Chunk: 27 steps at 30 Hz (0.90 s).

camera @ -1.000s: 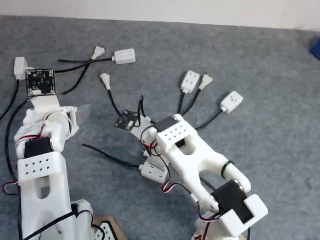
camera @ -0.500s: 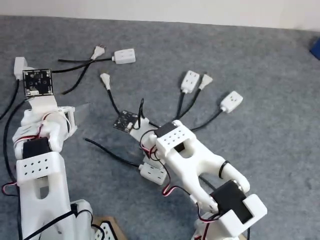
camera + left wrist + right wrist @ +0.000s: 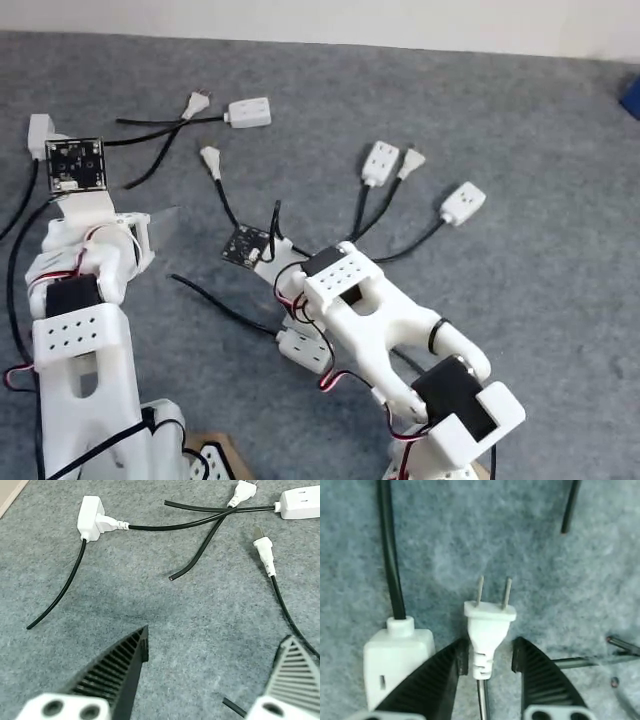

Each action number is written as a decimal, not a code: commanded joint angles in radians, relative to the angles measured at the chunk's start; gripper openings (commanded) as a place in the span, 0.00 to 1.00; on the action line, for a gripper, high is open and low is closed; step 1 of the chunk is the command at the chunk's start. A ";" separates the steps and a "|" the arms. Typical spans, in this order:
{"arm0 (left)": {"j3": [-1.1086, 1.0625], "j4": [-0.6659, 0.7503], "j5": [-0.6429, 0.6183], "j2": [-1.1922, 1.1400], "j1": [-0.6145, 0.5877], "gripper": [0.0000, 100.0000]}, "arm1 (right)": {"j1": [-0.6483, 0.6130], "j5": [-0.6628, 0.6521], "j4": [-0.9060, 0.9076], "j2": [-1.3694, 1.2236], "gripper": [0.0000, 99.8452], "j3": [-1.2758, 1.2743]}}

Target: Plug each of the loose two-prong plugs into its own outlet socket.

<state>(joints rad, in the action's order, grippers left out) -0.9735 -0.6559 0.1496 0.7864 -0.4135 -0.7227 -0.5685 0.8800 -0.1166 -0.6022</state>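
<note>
Five white sockets lie on the grey table (image 3: 560,130), each on a short black cord. One is at the far left (image 3: 40,130), one at the back (image 3: 249,112), two sit right of the middle (image 3: 380,163) (image 3: 463,203), and one is beside the right arm (image 3: 303,350).

There are five two-prong plugs, all white with flat metal prongs. One plug (image 3: 111,524) is already pushed into the far-left socket. Three lie loose: one near the back socket (image 3: 197,103), one just below it (image 3: 210,158), and one touching a middle socket (image 3: 411,160).

The fifth plug (image 3: 489,622) lies flat on the table beside the near socket. It sits between the fingers of the right end effector (image 3: 490,655), which is closing, with a gap on one side.

The left end effector (image 3: 216,645) hangs spread wide over bare table, holding nothing.
</note>
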 commanded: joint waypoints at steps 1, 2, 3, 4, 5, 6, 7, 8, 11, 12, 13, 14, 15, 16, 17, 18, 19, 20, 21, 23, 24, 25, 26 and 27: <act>0.041 -0.008 -0.009 0.016 -0.008 0.39 | -0.008 0.011 0.001 -0.010 0.07 -0.005; 0.039 -0.008 -0.009 0.015 -0.007 0.39 | -0.008 0.011 0.002 0.002 0.02 -0.005; 0.039 -0.008 -0.009 0.015 -0.005 0.39 | -0.004 0.011 0.018 0.022 0.00 -0.005; 0.039 -0.008 -0.009 0.015 -0.005 0.39 | 0.002 0.011 0.042 0.048 0.02 -0.005; 0.039 -0.008 -0.009 0.015 -0.005 0.39 | 0.007 0.011 0.070 0.081 0.02 -0.004; 0.039 -0.008 -0.009 0.015 -0.005 0.39 | 0.010 0.011 0.102 0.120 0.01 -0.002; 0.039 -0.008 -0.009 0.013 -0.004 0.39 | 0.015 0.011 0.143 0.165 0.00 0.005; 0.038 -0.008 -0.009 0.013 -0.002 0.39 | 0.021 0.012 0.188 0.213 0.01 0.013; 0.025 -0.006 -0.008 0.013 0.036 0.39 | 0.031 0.012 0.344 0.358 0.01 0.076; 0.021 -0.006 -0.005 0.013 0.053 0.39 | 0.031 0.014 0.392 0.404 0.01 0.102; 0.016 -0.006 -0.005 0.013 0.067 0.39 | 0.030 0.015 0.432 0.452 0.01 0.128; 0.015 -0.006 -0.005 0.013 0.074 0.39 | 0.028 0.035 0.460 0.498 0.01 0.153; 0.013 -0.006 -0.005 0.013 0.084 0.39 | 0.028 0.061 0.475 0.536 0.01 0.176; 0.013 -0.008 -0.005 0.013 0.093 0.39 | 0.028 0.091 0.484 0.575 0.01 0.197; 0.013 -0.014 -0.005 0.013 0.104 0.39 | 0.028 0.118 0.487 0.607 0.01 0.216; 0.018 -0.040 -0.005 0.013 0.120 0.39 | 0.028 0.143 0.495 0.638 0.01 0.231; 0.027 -0.072 -0.005 0.013 0.142 0.39 | 0.027 0.164 0.498 0.664 0.01 0.242; 0.044 -0.115 -0.005 0.013 0.168 0.39 | 0.019 0.184 0.498 0.693 0.01 0.245; 0.065 -0.164 -0.005 0.013 0.196 0.39 | 0.002 0.201 0.498 0.717 0.01 0.248; 0.116 -0.264 -0.005 0.013 0.252 0.39 | -0.031 0.232 0.499 0.743 0.01 0.239; 0.147 -0.318 -0.005 0.013 0.283 0.39 | -0.051 0.242 0.490 0.753 0.01 0.217; 0.176 -0.371 -0.005 0.013 0.308 0.39 | -0.074 0.245 0.484 0.757 0.01 0.197; 0.206 -0.423 -0.005 0.013 0.331 0.39 | -0.094 0.244 0.469 0.760 0.01 0.171; 0.239 -0.473 -0.005 0.013 0.344 0.39 | -0.108 0.249 0.446 0.760 0.01 0.147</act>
<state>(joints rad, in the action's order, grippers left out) -0.8692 -0.9367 0.1496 0.7864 -0.1527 -0.7810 -0.3414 1.3663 0.6045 -0.4289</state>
